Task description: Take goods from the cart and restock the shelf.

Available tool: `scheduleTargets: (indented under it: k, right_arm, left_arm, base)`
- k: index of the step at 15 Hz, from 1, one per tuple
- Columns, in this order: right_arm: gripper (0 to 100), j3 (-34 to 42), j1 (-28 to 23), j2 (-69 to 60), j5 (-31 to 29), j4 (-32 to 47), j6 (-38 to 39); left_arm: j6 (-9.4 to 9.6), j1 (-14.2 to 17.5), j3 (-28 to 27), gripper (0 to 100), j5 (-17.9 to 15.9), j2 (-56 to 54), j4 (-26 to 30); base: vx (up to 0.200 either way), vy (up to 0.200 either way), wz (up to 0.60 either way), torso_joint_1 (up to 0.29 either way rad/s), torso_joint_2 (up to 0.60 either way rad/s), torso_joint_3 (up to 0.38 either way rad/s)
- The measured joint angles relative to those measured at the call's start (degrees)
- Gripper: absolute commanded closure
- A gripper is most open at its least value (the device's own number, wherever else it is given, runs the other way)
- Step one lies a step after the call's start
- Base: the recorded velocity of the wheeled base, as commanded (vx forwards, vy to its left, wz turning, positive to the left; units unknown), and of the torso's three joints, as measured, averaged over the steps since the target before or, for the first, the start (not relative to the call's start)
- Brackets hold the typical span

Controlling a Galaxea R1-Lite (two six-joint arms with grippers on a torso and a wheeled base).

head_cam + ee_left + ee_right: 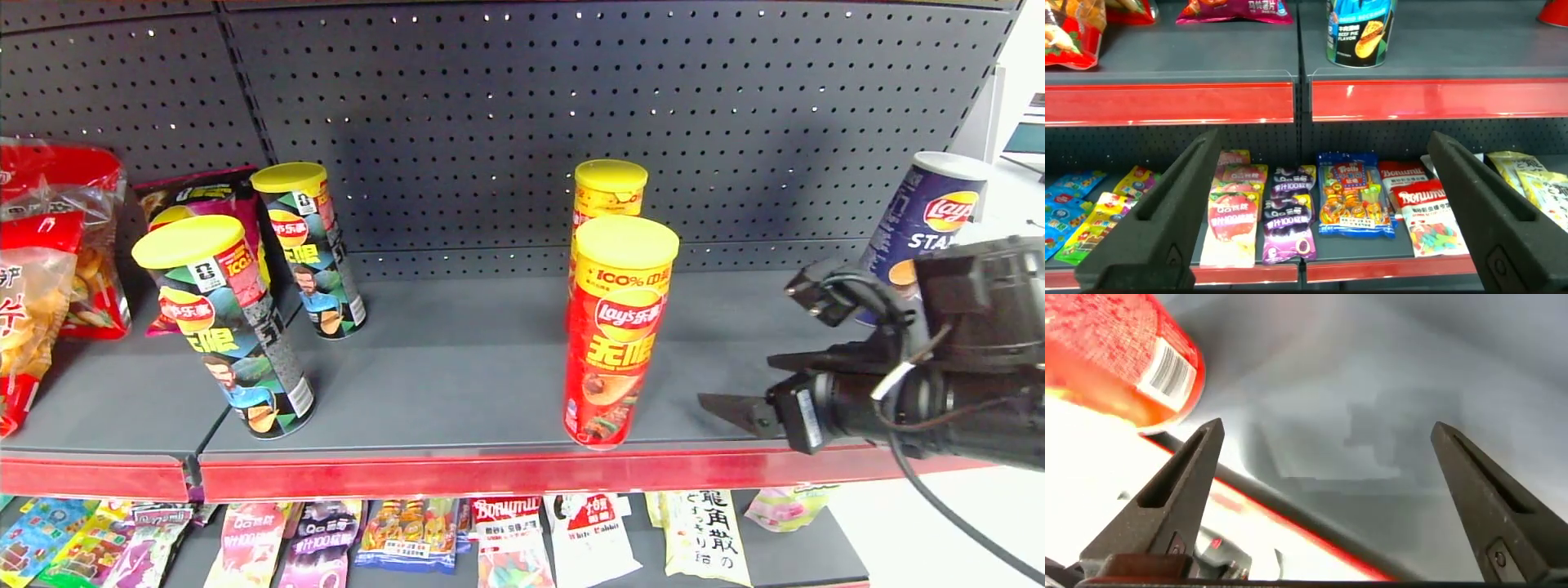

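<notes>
Clearance matters most for the right gripper, which hangs with its fingers spread and nothing between them at the front edge of the shelf, toward its right end and just beside the red can. That can stands upright at the front edge, in line with another red can nearer the back wall. It looks placed, so the step in hand is probably to draw clear and fetch the next item from the cart. The retreat is best made straight out over the front edge, not sideways, since a tall narrow can so near the lip would likely tip at a light knock. A blue can stands toward the rear right corner beyond the arm, so the wrist should not swing that way. The left gripper is likewise spread and empty, facing the lower shelf's candy bags, well out of the way.
</notes>
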Motion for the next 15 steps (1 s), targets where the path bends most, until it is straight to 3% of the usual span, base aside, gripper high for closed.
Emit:
scheduleTargets:
  k: [4,7,11,15]
  right_arm:
    - [0,9.76,-11.62,-17.75,10.89,-0.09,-5.19]
    - [0,20.37,-20.54,-36.47,15.48,-0.20,-6.62]
    - [0,35.06,-29.49,-60.33,15.82,0.90,-4.44]
    - [0,40.69,-31.94,-73.68,13.79,4.60,5.00]
  left_arm:
    - [0.02,0.00,0.00,0,-0.02,0.00,0.00]
    - [0.00,0.00,0.00,0,-0.02,0.00,-0.02]
    - [0.00,0.02,0.00,0,0.00,0.00,0.00]
    - [0.04,0.02,0.00,0,-0.02,0.00,0.00]
  base:
    - [0.000,0.000,0.00,0.000,0.00,0.000]
    - [0.000,0.000,0.00,0.000,0.00,0.000]
    - [0.000,0.000,0.00,0.000,0.00,0.000]
    - [0.000,0.000,0.00,0.000,0.00,0.000]
